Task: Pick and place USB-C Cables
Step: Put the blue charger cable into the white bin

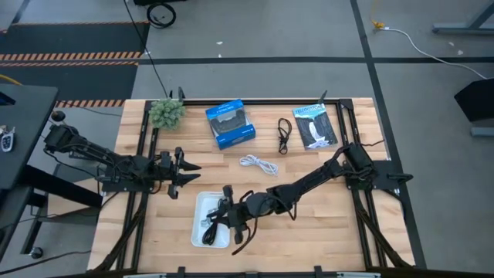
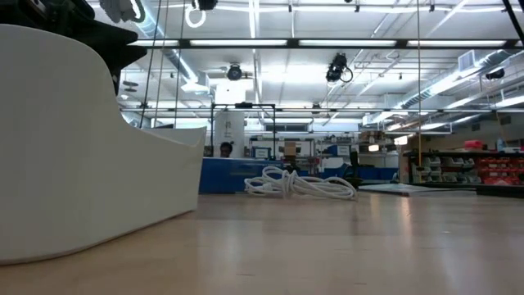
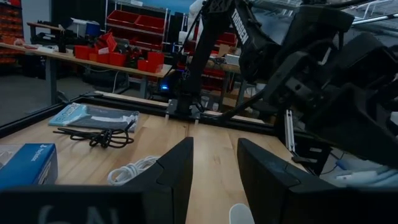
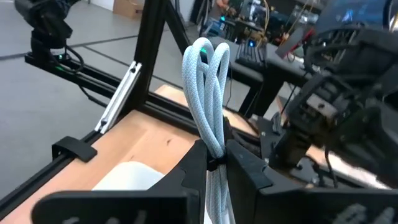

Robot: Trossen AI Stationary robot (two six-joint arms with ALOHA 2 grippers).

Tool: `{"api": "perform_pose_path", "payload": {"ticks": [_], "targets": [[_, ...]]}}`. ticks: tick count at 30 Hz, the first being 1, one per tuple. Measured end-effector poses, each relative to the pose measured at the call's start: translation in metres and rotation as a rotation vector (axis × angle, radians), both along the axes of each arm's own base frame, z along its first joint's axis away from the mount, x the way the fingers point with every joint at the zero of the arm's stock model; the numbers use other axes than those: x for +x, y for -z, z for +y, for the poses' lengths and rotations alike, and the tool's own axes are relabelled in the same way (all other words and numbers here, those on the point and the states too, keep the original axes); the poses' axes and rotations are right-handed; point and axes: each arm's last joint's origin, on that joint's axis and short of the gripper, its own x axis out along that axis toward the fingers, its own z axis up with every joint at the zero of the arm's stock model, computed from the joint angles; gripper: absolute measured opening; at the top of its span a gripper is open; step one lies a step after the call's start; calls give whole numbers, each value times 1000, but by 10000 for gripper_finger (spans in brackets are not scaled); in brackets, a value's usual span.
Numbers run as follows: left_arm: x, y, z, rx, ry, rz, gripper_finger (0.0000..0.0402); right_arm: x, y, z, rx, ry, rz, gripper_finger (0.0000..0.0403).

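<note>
My right gripper (image 4: 214,165) reaches across the table and is over the white tray (image 1: 202,202), shut on the bluish-grey cable bundle (image 4: 208,87). Dark cable coils (image 1: 214,228) lie in the tray, partly hidden by the gripper (image 1: 229,214). The white cable (image 1: 258,164) lies loose on the wood at mid-table and also appears in the low view (image 2: 300,185). The black cable (image 1: 283,137) rests flat beyond it, between the box and the packet. My left gripper (image 1: 184,170) waits open, left of the tray, fingers (image 3: 177,180) pointing toward the table's right. My right gripper pinches the bluish-grey bundle between its two fingers at the dark tie (image 4: 216,163) around its strands. The looped end (image 4: 205,53) sticks out past the fingertips, and the rest runs back between the fingers. The gripper hides whether the bundle touches the tray.
A blue box (image 1: 230,123) and a dark flat packet with white print (image 1: 315,127) lie at the far side, with a small green plant (image 1: 166,113) at the far left corner. A black frame rail (image 1: 347,135) borders the table. Bare wood lies right of the tray.
</note>
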Motion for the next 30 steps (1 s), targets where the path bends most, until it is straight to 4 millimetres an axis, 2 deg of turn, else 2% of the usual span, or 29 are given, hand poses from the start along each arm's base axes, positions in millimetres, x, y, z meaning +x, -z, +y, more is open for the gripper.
{"api": "perform_pose_path", "payload": {"ticks": [6,11,17,21,30], "targets": [[0,0,0,0,0,0,133,1,5,6,67,2,-26,48],[0,0,0,-1,0,-2,133,10,35,16,29,49,24,48],[0,0,0,0,0,0,133,25,38,21,17,90,74,48],[0,0,0,0,0,-1,133,27,42,22,-56,103,188,48],[0,1,0,2,0,5,133,26,37,3,-360,54,322,49]]}}
